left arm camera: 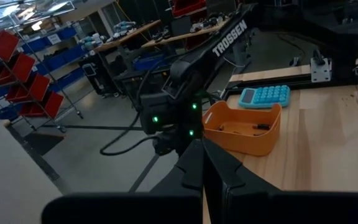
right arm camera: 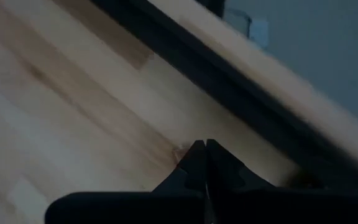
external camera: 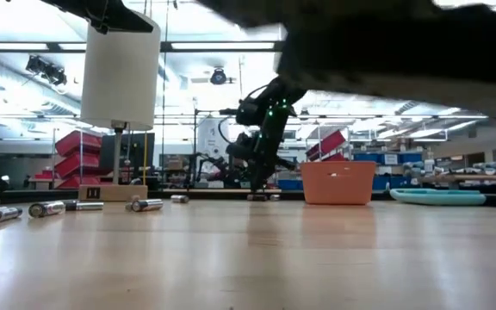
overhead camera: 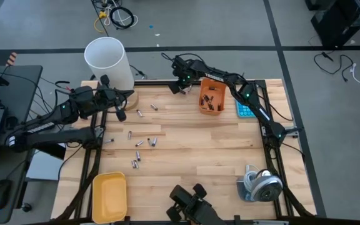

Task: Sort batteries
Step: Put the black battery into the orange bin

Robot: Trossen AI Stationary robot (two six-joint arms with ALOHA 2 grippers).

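Several small batteries [overhead camera: 139, 144] lie loose on the wooden table's left half; the low view shows them lying on their sides [external camera: 46, 207]. More batteries lie in the orange bin [overhead camera: 211, 95] at the far side. My right gripper [overhead camera: 176, 89] is shut, points steeply down close over the table's far edge to the left of the orange bin, and has nothing visible between its fingertips [right arm camera: 205, 149]. My left gripper [overhead camera: 120, 114] is shut with nothing in it and hovers over the table's far left, pointing roughly level [left arm camera: 202, 152].
A lamp with a white shade [overhead camera: 108, 61] on a wooden base occupies the far left corner. A blue calculator [overhead camera: 245, 110] lies right of the orange bin. A yellow bin [overhead camera: 109, 196] sits at the near left, a tape dispenser [overhead camera: 259, 184] at the near right. Bare wood in the middle.
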